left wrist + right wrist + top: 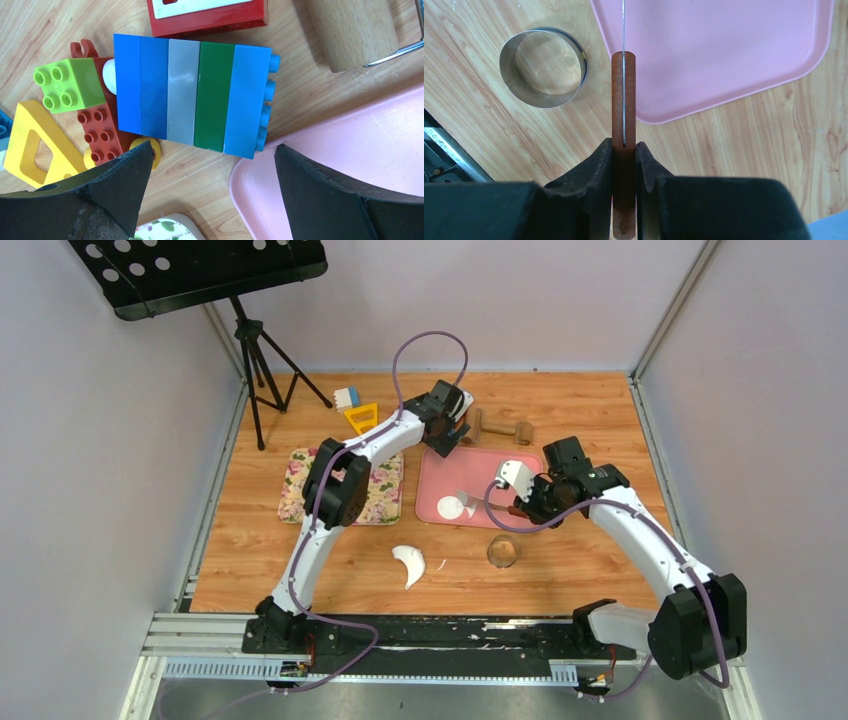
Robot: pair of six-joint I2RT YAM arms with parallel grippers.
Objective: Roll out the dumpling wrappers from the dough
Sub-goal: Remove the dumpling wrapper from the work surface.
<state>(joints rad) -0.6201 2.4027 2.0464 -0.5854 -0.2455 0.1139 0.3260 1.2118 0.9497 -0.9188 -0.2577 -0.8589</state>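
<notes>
One dumpling wrapper, a round white disc, lies on the pink tray near its front left corner. A white crescent of dough rests on the table in front of the tray. My right gripper is shut on the brown wooden handle of a thin-bladed tool. Its blade reaches over the tray's edge toward the wrapper. My left gripper stands open and empty above the tray's far left corner, close to the wooden rolling pin.
A metal ring stands on the table in front of the tray, also in the right wrist view. A block of coloured toy bricks lies beyond the left gripper. A floral mat lies left of the tray, a tripod far left.
</notes>
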